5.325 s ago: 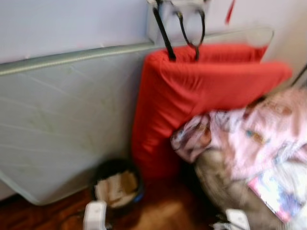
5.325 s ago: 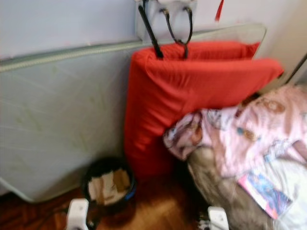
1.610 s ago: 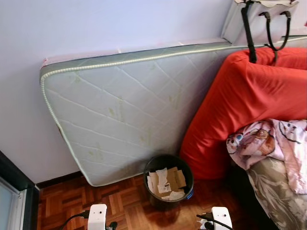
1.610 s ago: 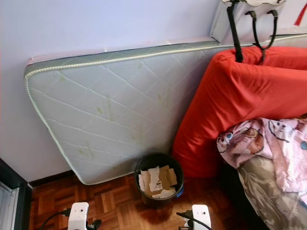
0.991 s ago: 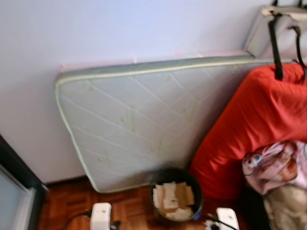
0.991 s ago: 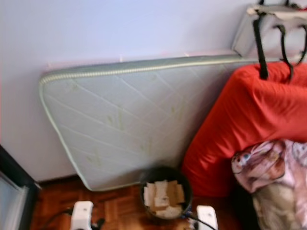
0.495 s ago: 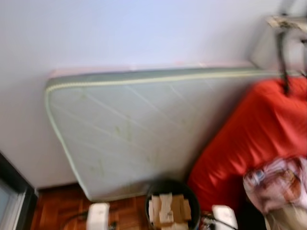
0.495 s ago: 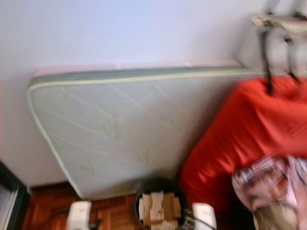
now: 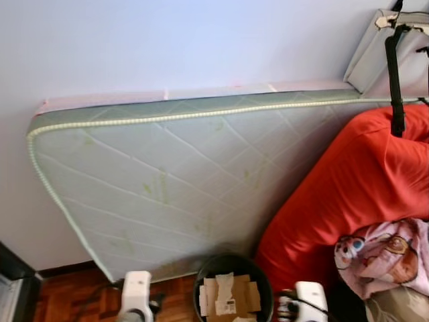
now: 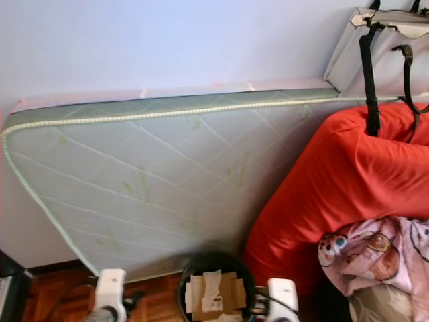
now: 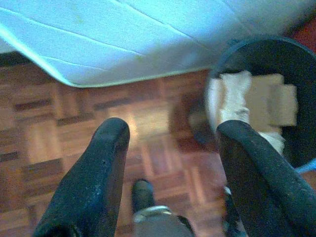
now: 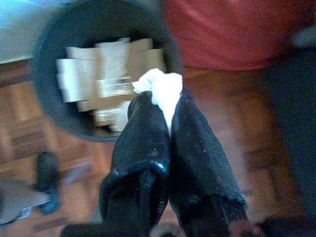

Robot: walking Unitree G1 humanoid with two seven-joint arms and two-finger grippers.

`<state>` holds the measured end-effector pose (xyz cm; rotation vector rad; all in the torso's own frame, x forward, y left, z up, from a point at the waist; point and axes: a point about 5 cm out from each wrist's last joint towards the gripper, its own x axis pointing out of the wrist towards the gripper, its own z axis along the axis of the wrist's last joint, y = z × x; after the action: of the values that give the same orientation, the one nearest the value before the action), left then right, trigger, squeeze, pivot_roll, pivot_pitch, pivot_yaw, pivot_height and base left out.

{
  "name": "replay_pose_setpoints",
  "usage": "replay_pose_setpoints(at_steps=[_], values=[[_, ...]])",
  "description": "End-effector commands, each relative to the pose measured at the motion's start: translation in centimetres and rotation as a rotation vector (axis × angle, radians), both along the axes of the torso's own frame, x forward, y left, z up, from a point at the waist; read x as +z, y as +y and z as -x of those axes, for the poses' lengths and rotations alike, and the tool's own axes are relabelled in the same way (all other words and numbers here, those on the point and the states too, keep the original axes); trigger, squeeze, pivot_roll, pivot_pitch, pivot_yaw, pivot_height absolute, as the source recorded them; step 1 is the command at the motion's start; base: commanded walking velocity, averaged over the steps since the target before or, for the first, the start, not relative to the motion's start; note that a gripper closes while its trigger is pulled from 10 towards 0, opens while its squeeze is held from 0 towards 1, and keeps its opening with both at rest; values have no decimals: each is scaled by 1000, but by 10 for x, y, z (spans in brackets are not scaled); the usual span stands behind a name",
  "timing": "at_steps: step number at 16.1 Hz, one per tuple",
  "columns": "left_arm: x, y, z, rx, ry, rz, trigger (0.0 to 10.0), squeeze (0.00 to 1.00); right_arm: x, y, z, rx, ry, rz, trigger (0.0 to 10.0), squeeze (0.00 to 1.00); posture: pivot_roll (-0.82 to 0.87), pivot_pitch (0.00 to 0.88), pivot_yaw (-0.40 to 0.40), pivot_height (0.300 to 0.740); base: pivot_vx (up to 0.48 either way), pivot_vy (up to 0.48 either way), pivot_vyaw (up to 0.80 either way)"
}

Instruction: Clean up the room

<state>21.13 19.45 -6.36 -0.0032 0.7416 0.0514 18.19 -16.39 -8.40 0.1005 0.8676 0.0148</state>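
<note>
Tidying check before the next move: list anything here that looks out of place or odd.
A bare mattress stands on edge against the wall, faintly stained. A red cushion slumps against it, with a pink blanket heaped in front. The bin holds cardboard scraps. The right hand pinches a white wad.

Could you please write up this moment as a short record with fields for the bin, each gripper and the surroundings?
bin: black wastebasket on the parquet floor, holding cardboard scraps
right gripper: right gripper shut on a white tissue, poised near the wastebasket's rim
left gripper: left gripper open, holding nothing, above the floor beside the wastebasket
behind bin: quilted mattress leaning on the wall
to the bin's right: red cushion, with a pink patterned blanket lower down
top right: grey bag with black straps
</note>
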Motion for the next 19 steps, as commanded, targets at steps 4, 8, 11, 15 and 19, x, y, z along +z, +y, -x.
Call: replay_pose_setpoints(at_steps=[4, 8, 11, 15, 19], values=[[7, 0, -11, -26, -40, 9, 10000, 0, 8, 2, -15, -54, -71, -35, 10000, 0, 16, 5, -18, 740, 0, 0, 0], [33, 1, -43, -15, -213, 34, 10000, 0, 33, 3, -49, -47, -273, -39, 10000, 0, 15, 25, -33, 740, 0, 0, 0], [57, -7, -67, -56, -361, 23, 10000, 0, 59, 9, -76, -17, -449, -71, 10000, 0, 18, 29, -60, 740, 0, 0, 0], [96, -6, -80, -49, -643, -4, 10000, 0, 82, 6, -85, 0, -650, -74, 10000, 0, 22, 38, -86, 740, 0, 0, 0], [107, -25, -71, -128, -736, -5, 10000, 0, 80, 3, -76, -6, -678, -61, 10000, 0, 15, 35, -78, 740, 0, 0, 0]])
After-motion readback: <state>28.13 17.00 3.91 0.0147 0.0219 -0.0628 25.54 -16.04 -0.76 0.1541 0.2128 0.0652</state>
